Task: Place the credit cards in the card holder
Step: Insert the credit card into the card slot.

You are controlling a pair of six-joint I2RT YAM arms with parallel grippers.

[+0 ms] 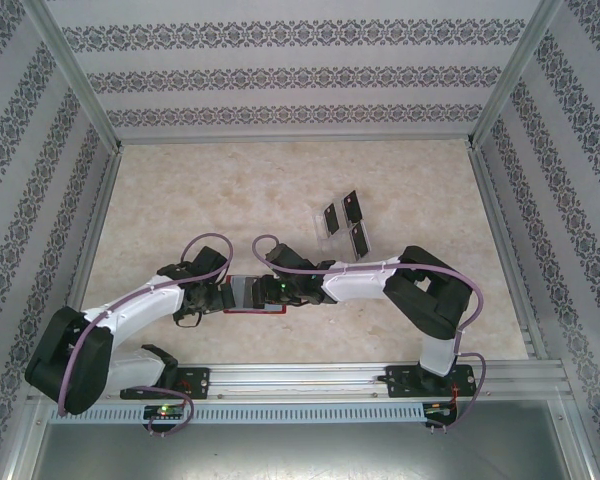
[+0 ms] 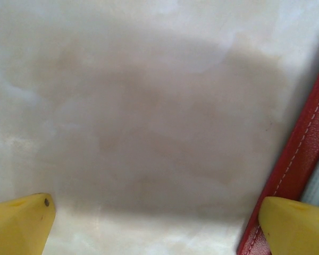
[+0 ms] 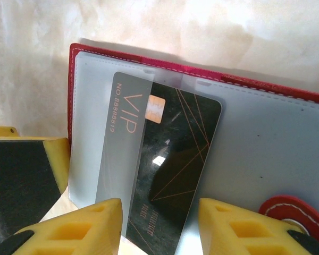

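Table (image 1: 180, 200) lay bare and open to the left and beyond the arms, with the walls well back. Left arm stretched low toward centre. Left gripper (image 2: 157, 226) had its jaws spread wide over bare table, one finger (image 2: 295, 226) at the card holder's (image 2: 303, 159) red stitched edge; contact unclear. Card holder lay open and flat between both grippers. Right arm was bent at the elbow, forearm pointing leftward. Right gripper (image 3: 159, 212) was part open at one end of a black credit card (image 3: 167, 159), one side of the card under a clear pocket. Other credit cards (image 1: 352, 207) sat in a clear tray (image 1: 320, 228) further right, well apart.
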